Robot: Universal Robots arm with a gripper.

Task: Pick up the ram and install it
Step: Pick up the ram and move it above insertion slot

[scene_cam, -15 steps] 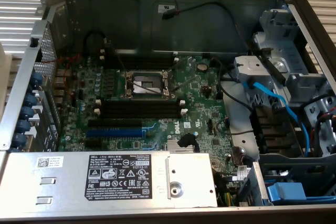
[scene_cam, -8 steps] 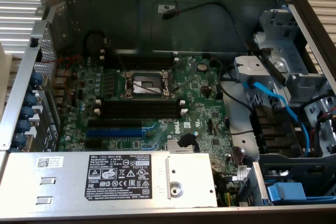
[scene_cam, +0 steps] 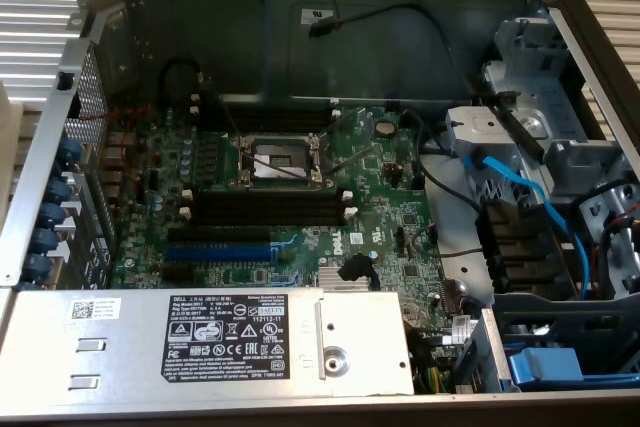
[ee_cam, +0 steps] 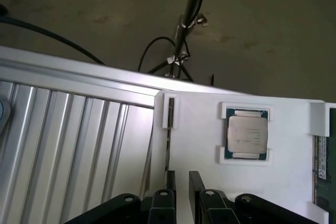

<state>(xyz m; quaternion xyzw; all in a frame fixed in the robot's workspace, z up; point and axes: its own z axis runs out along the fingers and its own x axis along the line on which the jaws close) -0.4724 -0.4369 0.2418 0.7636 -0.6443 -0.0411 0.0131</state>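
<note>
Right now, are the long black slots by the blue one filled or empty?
Empty: the black slots show bare channels, no stick in them.

A ribbed aluminium tabletop (ee_cam: 68, 145) stands above a dull grey floor (ee_cam: 105, 14) with black cables (ee_cam: 52, 36).

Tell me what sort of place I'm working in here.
Probably a computer assembly or repair bench: an open desktop case with its green motherboard exposed, plus a white fixture tray holding a bare processor chip in a fitted recess.
</note>
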